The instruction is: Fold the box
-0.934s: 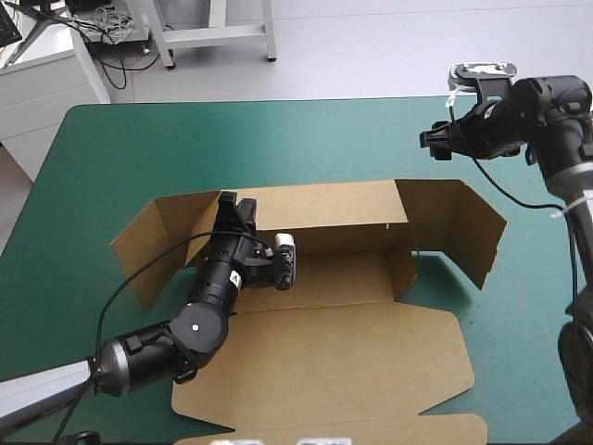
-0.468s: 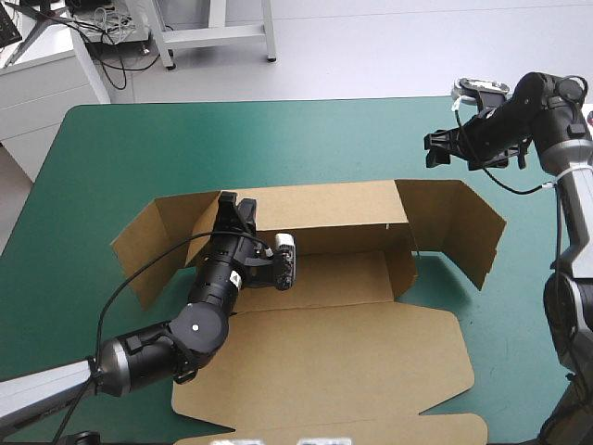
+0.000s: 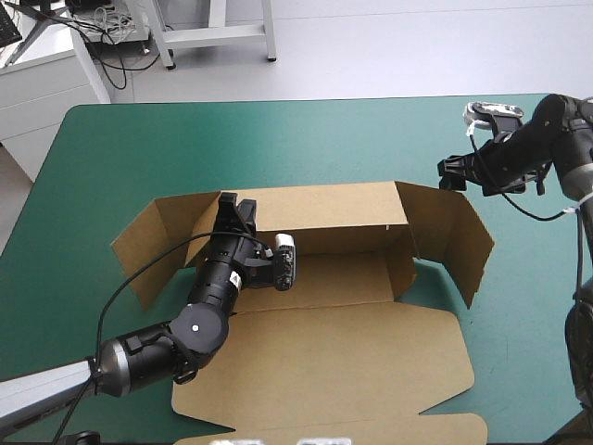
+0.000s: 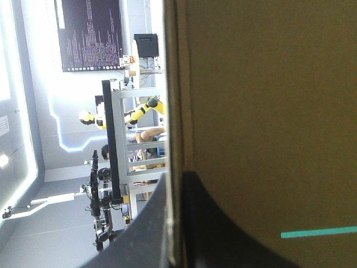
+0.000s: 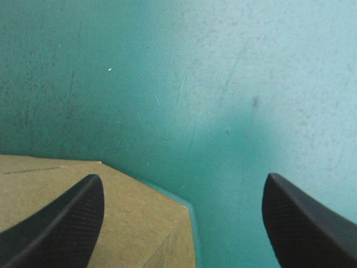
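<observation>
Of two grippers, the left gripper (image 3: 236,209) is clenching the raised far wall of the one brown box (image 3: 343,362) at the table's middle, its arm lying low from the near left. The right gripper (image 3: 452,172) is hanging released, fingers apart, above the teal-green cover (image 3: 278,148) beyond the box's right flap

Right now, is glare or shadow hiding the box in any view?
High view: even light; the box throws only a soft shadow under its right flap. Left wrist view: the dim board wall held in the left gripper blocks most of it. Right wrist view: a pale sheen on the teal-green cover ahead of the open right gripper; the box corner shows plainly.
</observation>
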Controlling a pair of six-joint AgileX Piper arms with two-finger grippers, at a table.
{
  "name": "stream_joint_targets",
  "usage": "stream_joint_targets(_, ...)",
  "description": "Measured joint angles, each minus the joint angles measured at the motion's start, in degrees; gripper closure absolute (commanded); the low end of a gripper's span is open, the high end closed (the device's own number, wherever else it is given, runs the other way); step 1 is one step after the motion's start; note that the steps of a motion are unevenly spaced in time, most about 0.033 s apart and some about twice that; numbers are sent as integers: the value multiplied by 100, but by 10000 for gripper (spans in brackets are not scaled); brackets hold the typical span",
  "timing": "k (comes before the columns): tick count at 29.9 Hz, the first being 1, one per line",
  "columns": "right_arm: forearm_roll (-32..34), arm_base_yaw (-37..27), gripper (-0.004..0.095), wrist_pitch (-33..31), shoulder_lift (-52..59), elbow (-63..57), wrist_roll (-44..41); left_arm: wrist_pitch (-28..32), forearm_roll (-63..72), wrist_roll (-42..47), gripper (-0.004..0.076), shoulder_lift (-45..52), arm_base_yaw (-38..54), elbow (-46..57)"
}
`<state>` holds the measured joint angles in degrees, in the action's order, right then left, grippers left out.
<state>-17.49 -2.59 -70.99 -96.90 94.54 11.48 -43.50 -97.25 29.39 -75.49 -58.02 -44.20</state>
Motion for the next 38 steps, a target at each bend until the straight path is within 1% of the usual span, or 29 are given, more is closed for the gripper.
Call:
stream_joint_targets(5,-168,-96,194,0,321,-535,230,6,0,0,734,0,0,0)
stream_joint_targets(9,-434,-96,194,16,505,-866,370,6,0,0,734,0,0,0)
stream_joint_targets(14,-654,-96,194,183,838,-1382,530,0,0,0,734,0,0,0)
stream_joint_targets(17,-722,-96,194,404,1088,-1844,661,-5,0,0,734,0,0,0)
stream_joint_targets(22,-1059,-96,194,971,1522,-2601,963,-5,0,0,734,0,0,0)
stream_joint_targets(25,-1332,-96,194,1149,1789,-2994,1355,-9,0,0,734,0,0,0)
stream_joint_targets(30,-1789,-96,194,1160,2055,-3418,2185,-16,0,0,734,0,0,0)
stream_joint_targets(35,-1898,-96,194,1063,2116,-3586,2680,-16,0,4,734,0,0,0)
stream_joint_targets(38,-1942,-96,194,900,2117,-3592,2937,-16,0,-15,734,0,0,0)
